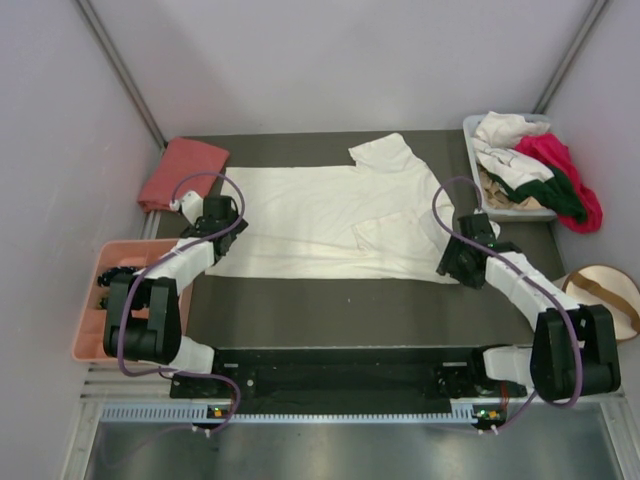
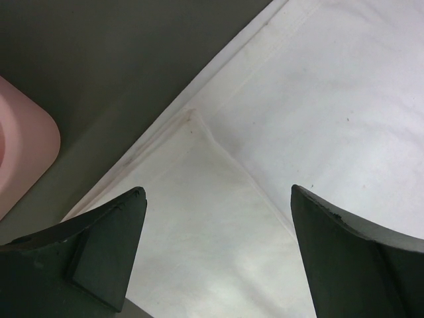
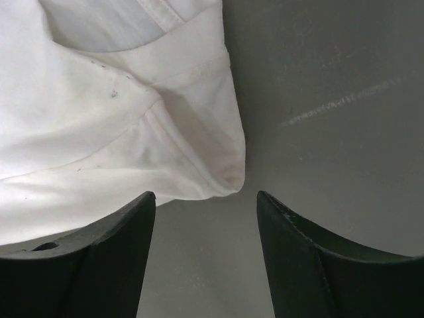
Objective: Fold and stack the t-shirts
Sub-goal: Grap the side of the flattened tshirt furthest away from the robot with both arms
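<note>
Hovering at both ends of the cream-white t-shirt [image 1: 320, 215]. It lies spread across the middle of the dark table [image 1: 330, 310], with one sleeve pointing to the far side and some fabric doubled over near its right end.

My left gripper [image 1: 228, 222] is at the shirt's left end.
- It is released, its fingers spread wide with nothing between them.
- In the wrist view, the shirt's edge and a stitched seam corner lie below the gap.
- Cloth fills most of that view.
- Whether the fingertips touch the cloth, I cannot tell.

My right gripper [image 1: 468, 235] is at the shirt's right end, near side.
- It is also released, with a narrower spread, and grasps nothing.
- In the wrist view, a rounded, layered corner of the shirt sits just ahead of the gap.
- Bare table lies under the fingers.

Other shirts:
- A salmon-pink t-shirt [image 1: 183, 172] lies folded at the table's far left corner, apart from the cream one.
- A bin [image 1: 472, 150] stands at the far right.
- Heaped in the bin are a white t-shirt [image 1: 505, 130], a magenta t-shirt [image 1: 555, 155] and a dark green t-shirt [image 1: 565, 195].
- The magenta and green ones spill over the bin's right rim.

Off the table:
- A pink tray [image 1: 88, 340] sits beside my left arm.
- A beige pouch [image 1: 600, 280] sits beside my right arm.
</note>
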